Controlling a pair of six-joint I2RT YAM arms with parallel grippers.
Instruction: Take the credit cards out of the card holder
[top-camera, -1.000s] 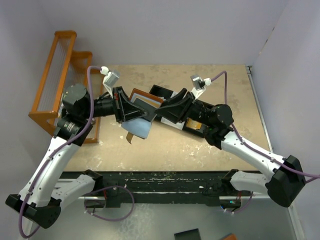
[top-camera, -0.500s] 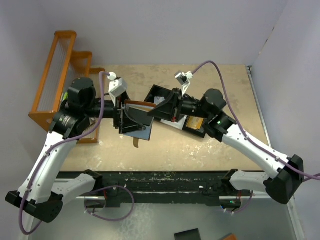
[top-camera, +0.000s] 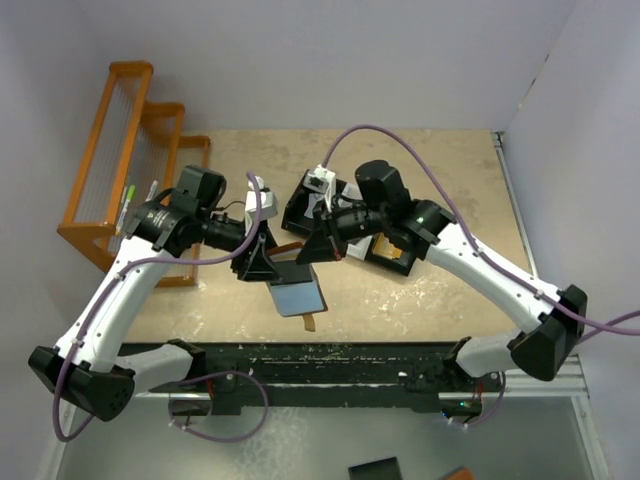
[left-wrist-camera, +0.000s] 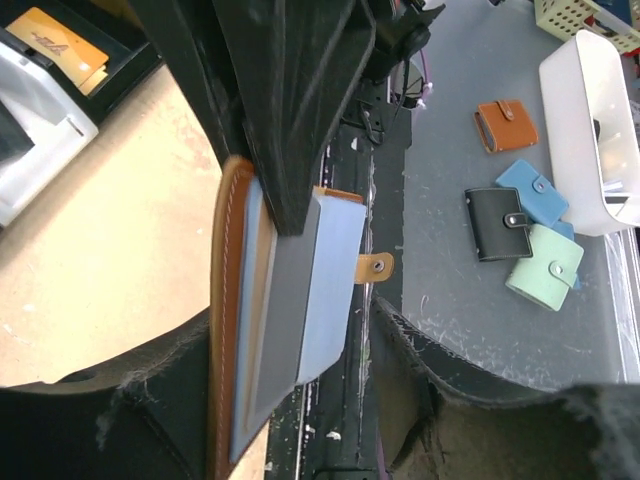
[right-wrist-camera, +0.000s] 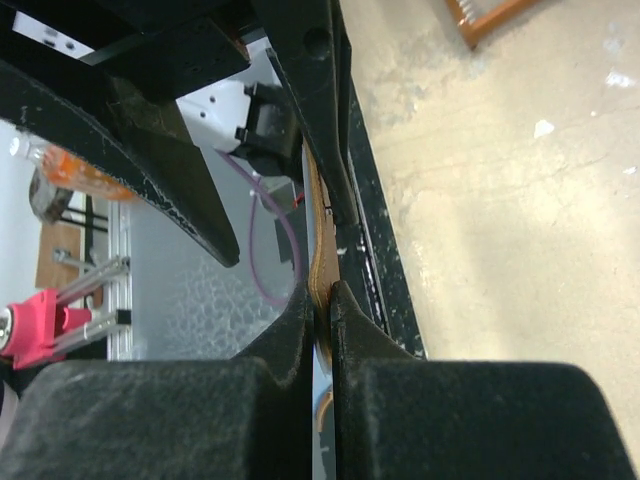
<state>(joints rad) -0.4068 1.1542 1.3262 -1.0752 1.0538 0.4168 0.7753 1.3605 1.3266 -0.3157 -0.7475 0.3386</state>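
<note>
Overhead, both arms meet above the table (top-camera: 430, 290) and the card holder (top-camera: 297, 296) hangs open between them, held up with its blue-grey lining facing the camera and its snap tab (top-camera: 308, 322) dangling toward the near edge. That view can't settle the grips, but the right wrist camera can: the right gripper (right-wrist-camera: 322, 298) is pinched tight on the holder's thin brown edge. From the left wrist camera, the left gripper (top-camera: 262, 260) is released, fingers spread either side of the holder with a clear gap on the lining side. This view also catches the holder edge-on: brown cover, then a dark flat layer (card or pocket, can't say), then pale lining. The count: one holder and a stack of gold-orange cards (left-wrist-camera: 55, 50) lying in the black-and-white tray (left-wrist-camera: 30, 120), well apart. Only the left wrist shows five small wallets on the grey surface beyond the table edge: orange (left-wrist-camera: 505, 125), black (left-wrist-camera: 498, 222), two blue (left-wrist-camera: 530, 188), mint (left-wrist-camera: 545, 268).
</note>
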